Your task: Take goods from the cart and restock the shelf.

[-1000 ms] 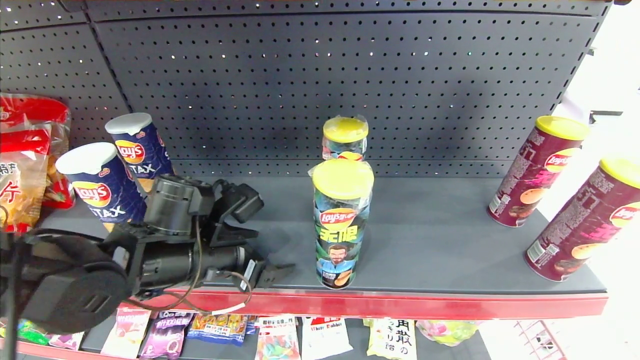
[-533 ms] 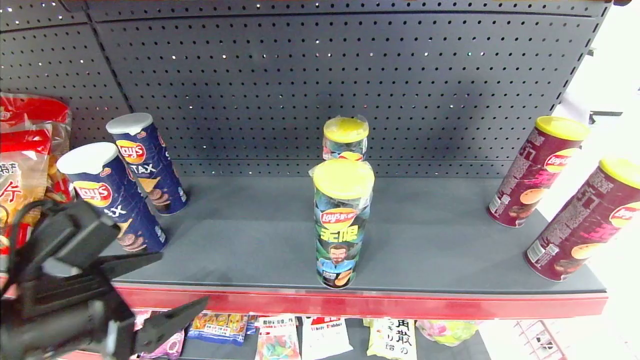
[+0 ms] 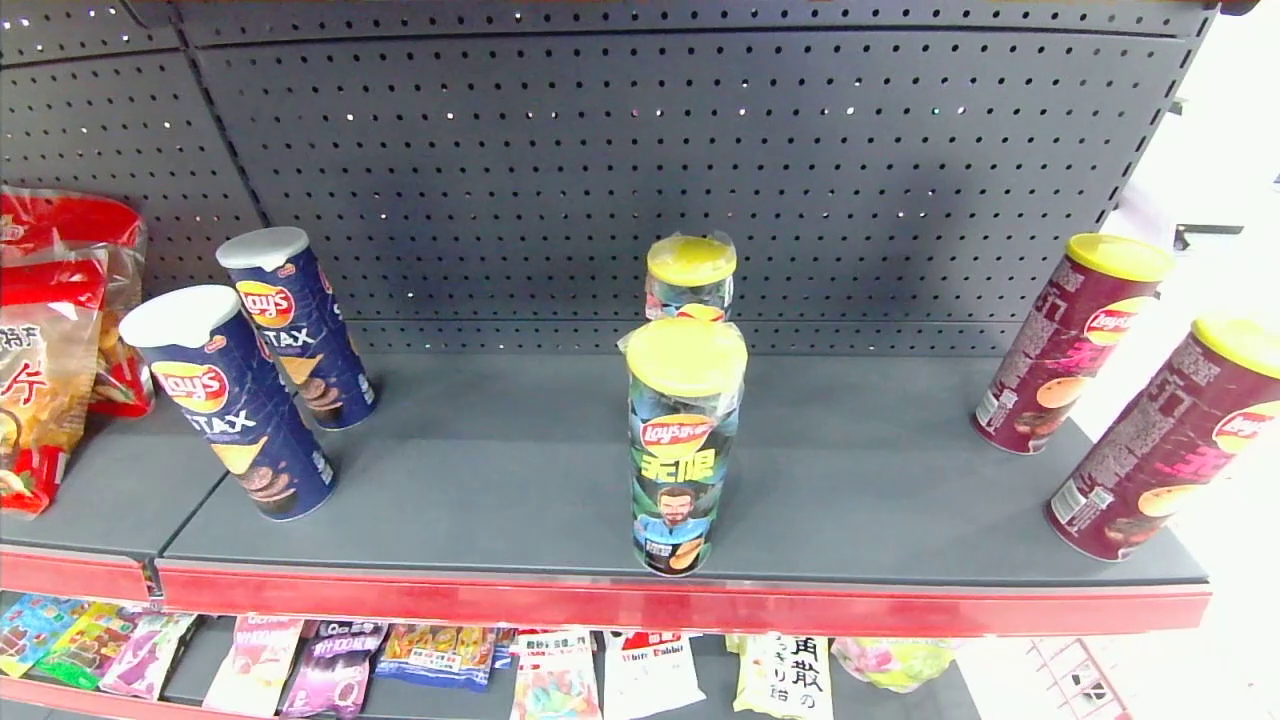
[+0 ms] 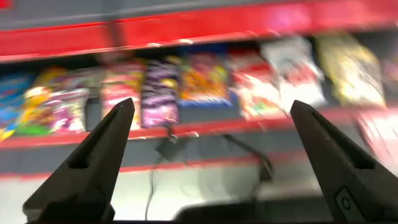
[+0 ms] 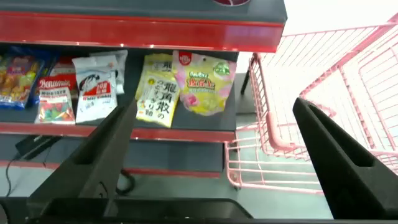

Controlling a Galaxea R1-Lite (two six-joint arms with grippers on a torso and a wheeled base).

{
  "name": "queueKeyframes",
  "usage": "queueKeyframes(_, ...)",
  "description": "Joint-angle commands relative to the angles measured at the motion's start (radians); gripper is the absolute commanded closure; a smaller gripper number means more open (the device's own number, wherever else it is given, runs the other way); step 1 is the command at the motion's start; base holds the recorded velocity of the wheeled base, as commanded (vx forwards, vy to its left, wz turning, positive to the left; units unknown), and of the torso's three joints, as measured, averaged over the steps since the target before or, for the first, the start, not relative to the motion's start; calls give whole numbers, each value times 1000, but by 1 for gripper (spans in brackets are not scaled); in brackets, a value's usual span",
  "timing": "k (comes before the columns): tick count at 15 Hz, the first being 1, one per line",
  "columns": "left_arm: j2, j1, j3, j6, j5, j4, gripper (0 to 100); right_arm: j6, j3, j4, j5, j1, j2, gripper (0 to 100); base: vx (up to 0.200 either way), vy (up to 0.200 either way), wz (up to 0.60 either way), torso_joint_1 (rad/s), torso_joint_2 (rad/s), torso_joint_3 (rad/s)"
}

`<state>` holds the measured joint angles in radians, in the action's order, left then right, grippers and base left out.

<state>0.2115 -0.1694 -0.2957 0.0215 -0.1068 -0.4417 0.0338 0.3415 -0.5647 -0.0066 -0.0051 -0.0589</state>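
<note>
On the grey shelf (image 3: pixel 500 480) stand two blue chip cans (image 3: pixel 235 405) at the left, two yellow-lidded green cans (image 3: pixel 683 440) in the middle, one behind the other, and two maroon cans (image 3: pixel 1075 340) at the right. My left gripper (image 4: pixel 211 106) is open and holds nothing, facing the lower shelves of snack bags (image 4: pixel 205 84). My right gripper (image 5: pixel 214 104) is open too, with nothing between its fingers, low before the bottom shelves and beside the pink wire cart (image 5: pixel 323 124).
Red and yellow snack bags (image 3: pixel 50 330) crowd the shelf's far left. A red lip (image 3: pixel 680 605) runs along the shelf front. Free room lies between the can groups. Candy bags (image 5: pixel 155 84) lie on the shelf below.
My left arm has drawn back from the shelf front, to the left, out of the head view. The front blue can stands uncovered where the arm was.
</note>
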Motion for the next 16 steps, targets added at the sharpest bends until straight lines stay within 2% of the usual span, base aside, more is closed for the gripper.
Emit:
queueKeyframes(1, -121, 33, 113, -32, -33, 106, 0, -2, -21, 2, -1, 5, 59, 0, 0, 0, 0, 0, 0, 0)
queueKeyframes(2, -121, 31, 145, -34, -25, 173, 0, 0, -32, 31, 5, 7, 59, 0, 0, 0, 0, 0, 0, 0)
queueKeyframes(3, -121, 33, 165, -32, 22, 215, 0, 1, -61, 86, 13, 7, 59, 0, 0, 0, 0, 0, 0, 0)
queueKeyframes(4, -121, 31, 175, -31, 76, 230, 0, 8, -90, 132, 20, 5, 59, 0, 0, 0, 0, 0, 0, 0)
queueKeyframes(5, -121, 33, 196, -29, 162, 276, 0, 6, -159, 241, 16, 7, 59, 0, 0, 0, 0, 0, 0, 0)
queueKeyframes(7, -121, 33, 260, -26, 205, 417, 0, -32, -239, 399, 19, 5, 59, 0, 0, 0, 0, 0, 0, 0)
queueKeyframes(9, -121, 33, 270, 2, 141, 437, 0, -29, -289, 491, 43, 7, 59, 0, 0, 0, 0, 0, 0, 0)
queueKeyframes(10, -121, 33, 280, -5, 24, 445, 0, -29, -329, 592, 68, 7, 59, 0, 0, 0, 0, 0, 0, 0)
queueKeyframes(11, -121, 33, 279, -15, 12, 445, 0, -23, -341, 565, 34, 5, 59, 0, 0, 0, 0, 0, 0, 0)
queueKeyframes(13, -118, 39, 279, -20, 1, 442, 0, -23, -341, 563, -7, 7, 59, 0, 0, 0, 0, 0, 0, 0)
queueKeyframes(14, -119, 39, 277, -35, 6, 442, 0, -23, -341, 563, -7, 7, 59, 0, 0, 0, 0, 0, 0, 0)
queueKeyframes(15, -119, 39, 294, -71, 55, 443, 0, -26, -341, 563, -6, 7, 59, 0, 0, 0, 0, 0, 0, 0)
queueKeyframes(16, -119, 39, 294, -58, 104, 443, 0, -26, -341, 563, -7, 7, 59, 0, 0, 0, 0, 0, 0, 0)
